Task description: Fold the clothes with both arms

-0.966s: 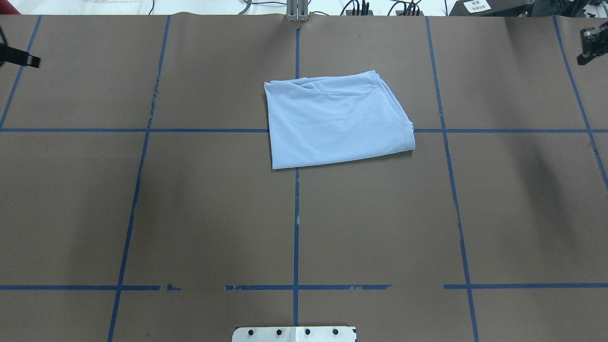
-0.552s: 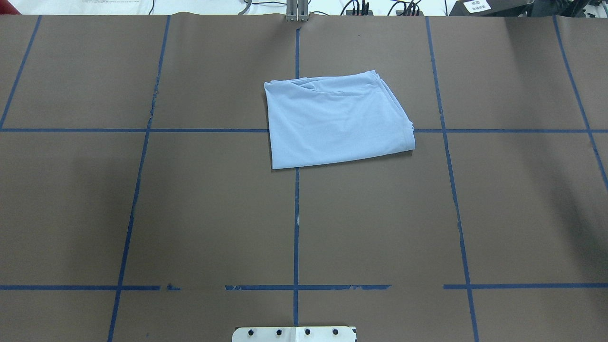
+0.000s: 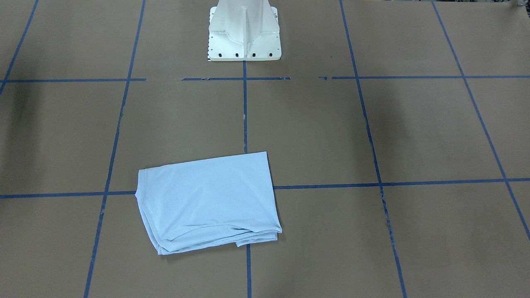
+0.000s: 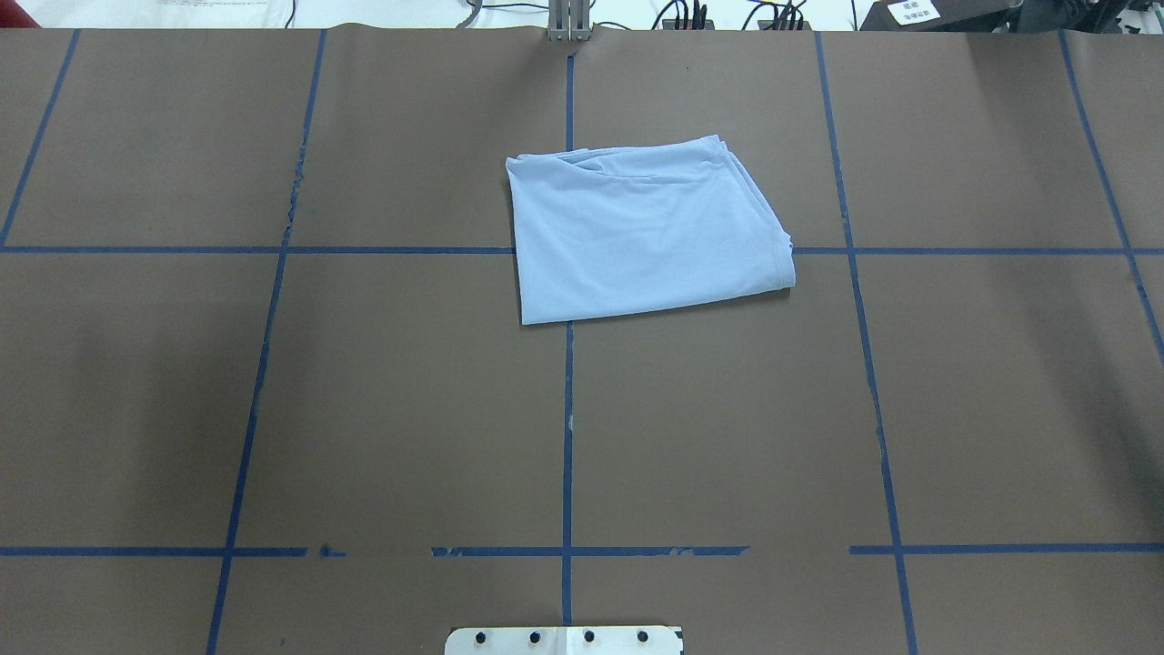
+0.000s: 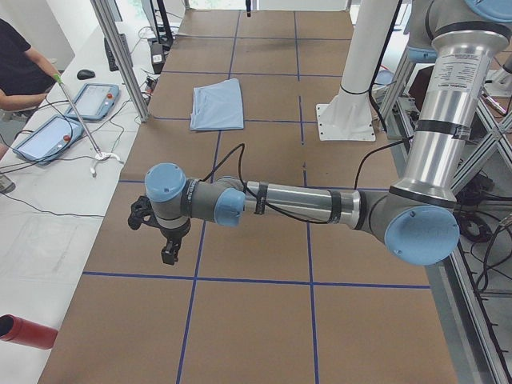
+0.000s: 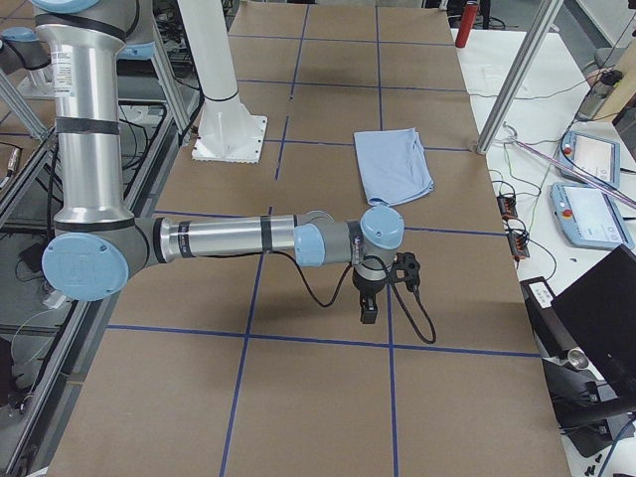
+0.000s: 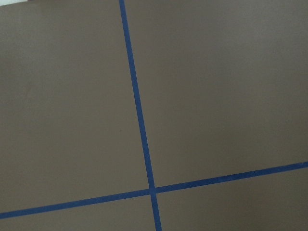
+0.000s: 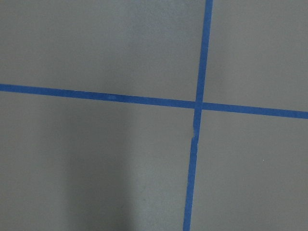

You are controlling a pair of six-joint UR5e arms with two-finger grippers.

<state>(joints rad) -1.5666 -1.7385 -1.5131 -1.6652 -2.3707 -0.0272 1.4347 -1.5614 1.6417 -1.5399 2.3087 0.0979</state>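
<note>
The pale light-blue T-shirt (image 4: 646,232) lies folded into a compact rectangle on the brown table, just beyond its centre; it also shows in the front-facing view (image 3: 207,203) and both side views (image 5: 218,104) (image 6: 393,164). No print or collar shows. My left gripper (image 5: 168,250) hangs over the table's left end, far from the shirt, holding nothing. My right gripper (image 6: 368,306) hangs over the right end, also empty. I cannot tell whether either is open or shut. Both wrist views show only table and blue tape.
The white pedestal base (image 3: 244,31) stands at the robot's edge of the table. Blue tape lines (image 4: 567,437) grid the brown surface. An operator (image 5: 20,68) sits by tablets (image 5: 48,136) on a side bench; a red cylinder (image 5: 28,332) lies there.
A second ago both grippers showed at the far left and right edges of the overhead view; they have moved outward and out of it. The shirt has not moved.
</note>
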